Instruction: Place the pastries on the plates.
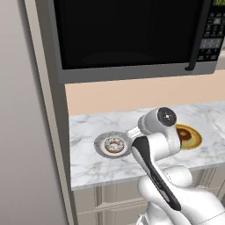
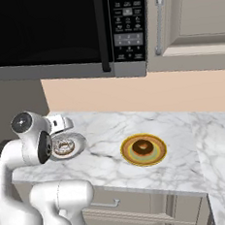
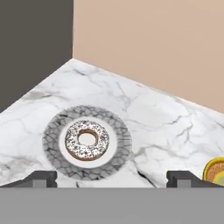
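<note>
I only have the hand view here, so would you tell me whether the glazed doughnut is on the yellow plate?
Observer: Yes, the glazed doughnut lies in the middle of the yellow plate, as the right base view shows.
Operator: Thank you. What is above the counter?
Observer: A black microwave hangs over the counter, above the grey plate with the sprinkled doughnut.
Operator: And to the right of the microwave?
Observer: A beige cabinet door with a vertical handle.
</note>
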Available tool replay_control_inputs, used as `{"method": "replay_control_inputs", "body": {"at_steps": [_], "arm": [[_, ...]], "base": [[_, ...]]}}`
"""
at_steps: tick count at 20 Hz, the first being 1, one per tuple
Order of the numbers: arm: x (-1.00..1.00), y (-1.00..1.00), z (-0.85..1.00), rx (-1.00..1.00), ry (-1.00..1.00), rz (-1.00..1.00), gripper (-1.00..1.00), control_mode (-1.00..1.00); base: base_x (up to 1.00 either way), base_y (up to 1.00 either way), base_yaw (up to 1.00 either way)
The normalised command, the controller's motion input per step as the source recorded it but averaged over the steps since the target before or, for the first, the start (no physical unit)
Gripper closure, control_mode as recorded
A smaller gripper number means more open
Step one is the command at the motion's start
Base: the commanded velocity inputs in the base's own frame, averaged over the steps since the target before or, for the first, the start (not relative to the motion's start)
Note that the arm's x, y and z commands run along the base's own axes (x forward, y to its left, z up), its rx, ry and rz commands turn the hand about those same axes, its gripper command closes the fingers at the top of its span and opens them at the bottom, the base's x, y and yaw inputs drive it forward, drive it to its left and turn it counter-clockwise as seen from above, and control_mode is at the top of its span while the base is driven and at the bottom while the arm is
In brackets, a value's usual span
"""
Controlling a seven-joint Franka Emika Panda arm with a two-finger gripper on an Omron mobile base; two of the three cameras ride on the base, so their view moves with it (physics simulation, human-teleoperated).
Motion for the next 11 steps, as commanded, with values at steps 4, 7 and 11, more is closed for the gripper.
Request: {"method": "replay_control_inputs", "body": {"at_steps": [4, 7, 11], "arm": [[-0.64, 0.0, 0.57, 0.0, -0.2, 0.0, -1.0, -1.0], [-0.66, 0.0, 0.31, 0.0, -0.19, 0.0, -1.0, -1.0], [-0.72, 0.0, 0.0, -0.01, -0.28, 0.01, -1.0, -1.0]], "base": [[0.0, 0.0, 0.0], [0.0, 0.0, 0.0], [0.0, 0.0, 0.0]]}}
